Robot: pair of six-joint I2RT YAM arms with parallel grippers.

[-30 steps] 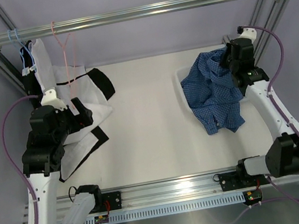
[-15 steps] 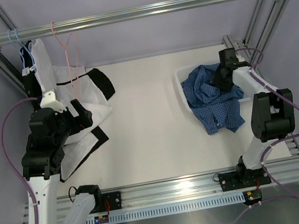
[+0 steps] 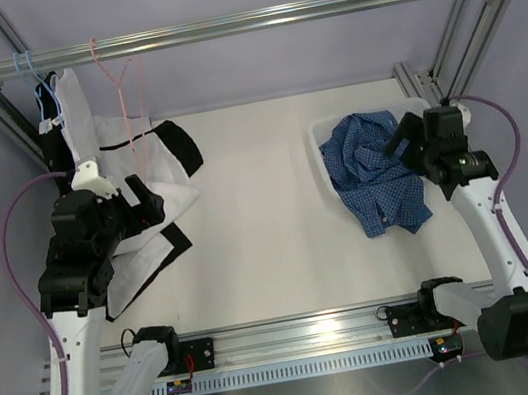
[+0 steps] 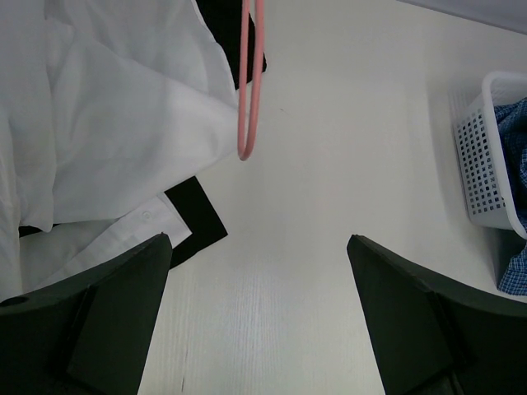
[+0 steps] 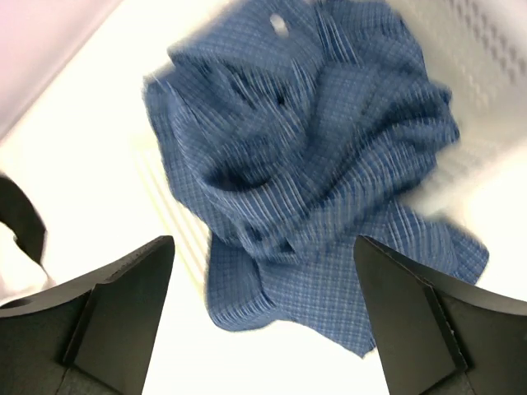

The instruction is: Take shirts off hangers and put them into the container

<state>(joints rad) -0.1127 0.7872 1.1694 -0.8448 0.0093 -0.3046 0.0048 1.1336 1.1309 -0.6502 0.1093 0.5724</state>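
My right gripper (image 3: 402, 140) hangs with fingers spread wide and empty. The blue shirt (image 3: 372, 174) lies below it toward 8 o'clock, heaped in the container (image 3: 316, 140) and spilling over the 6 o'clock rim onto the table (image 3: 266, 207). My left gripper (image 4: 259, 243) is also spread, with the white shirt (image 4: 107, 123) at its 10 o'clock.

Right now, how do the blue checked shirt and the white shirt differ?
The blue checked shirt is patterned; the white shirt is plain. The blue checked shirt lies bunched in the white basket, spilling over its near rim; the white shirt seems to hang from the light blue hanger, trailing onto the table. Both are soft cloth shirts.
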